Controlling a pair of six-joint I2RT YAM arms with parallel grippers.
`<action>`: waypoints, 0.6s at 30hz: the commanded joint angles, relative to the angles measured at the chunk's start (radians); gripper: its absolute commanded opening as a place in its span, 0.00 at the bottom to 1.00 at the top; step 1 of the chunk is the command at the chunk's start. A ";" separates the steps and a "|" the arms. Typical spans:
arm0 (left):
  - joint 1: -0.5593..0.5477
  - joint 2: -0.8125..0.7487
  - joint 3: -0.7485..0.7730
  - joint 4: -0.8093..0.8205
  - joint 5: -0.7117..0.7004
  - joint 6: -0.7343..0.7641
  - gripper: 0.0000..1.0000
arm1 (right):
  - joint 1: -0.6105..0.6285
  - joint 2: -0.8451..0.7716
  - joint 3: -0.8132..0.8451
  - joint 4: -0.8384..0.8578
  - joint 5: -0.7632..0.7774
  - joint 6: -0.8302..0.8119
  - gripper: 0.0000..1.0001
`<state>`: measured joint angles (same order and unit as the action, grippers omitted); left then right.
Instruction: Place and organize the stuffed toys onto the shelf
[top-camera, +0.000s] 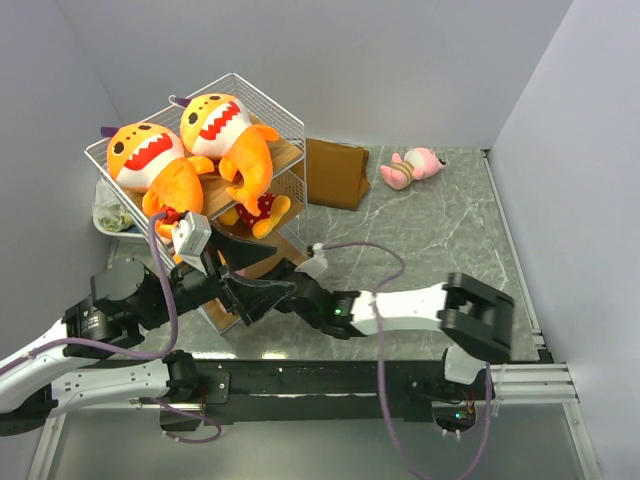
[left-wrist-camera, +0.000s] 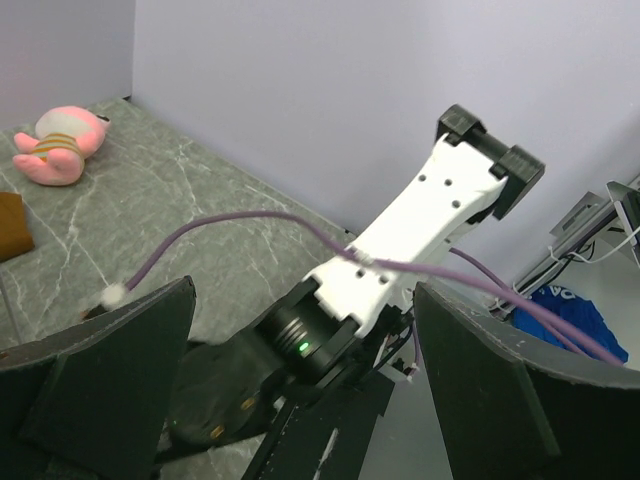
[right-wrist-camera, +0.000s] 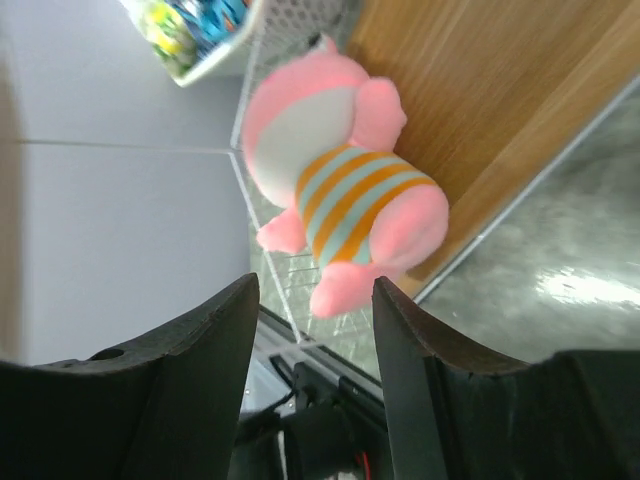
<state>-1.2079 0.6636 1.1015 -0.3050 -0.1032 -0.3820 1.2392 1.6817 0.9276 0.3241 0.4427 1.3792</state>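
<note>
Item: small pink stuffed toy in orange-and-teal striped shirt (right-wrist-camera: 340, 190). On light wooden board (right-wrist-camera: 480, 90) of white wire shelf (top-camera: 285, 110), just ahead of released right gripper (right-wrist-camera: 313, 295). Also spread wide, holding nothing: left gripper (left-wrist-camera: 305, 290).

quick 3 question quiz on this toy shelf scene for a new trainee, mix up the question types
1. True or false: the two orange sharks lie on the top tier of the shelf.
2. Multiple choice: in the top view, the pink plush lies A) on the table, right of the brown folded bag; B) between the left arm's fingers; C) on the top tier.
3. Fill in: the left end effector is ___ (open or shut).
Key: 1 true; 2 A; 3 open.
</note>
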 joint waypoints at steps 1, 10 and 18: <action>-0.005 -0.009 0.043 0.006 -0.012 0.014 0.96 | -0.010 -0.183 -0.123 -0.040 0.106 -0.048 0.57; -0.004 -0.032 0.009 0.018 -0.019 0.022 0.96 | -0.309 -0.603 -0.341 -0.291 0.154 -0.074 0.58; -0.004 0.008 0.024 -0.005 0.007 0.028 0.96 | -0.696 -0.559 -0.196 -0.439 0.168 -0.101 0.71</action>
<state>-1.2079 0.6518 1.1126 -0.3225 -0.1093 -0.3779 0.6785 1.0691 0.6167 -0.0071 0.5617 1.2957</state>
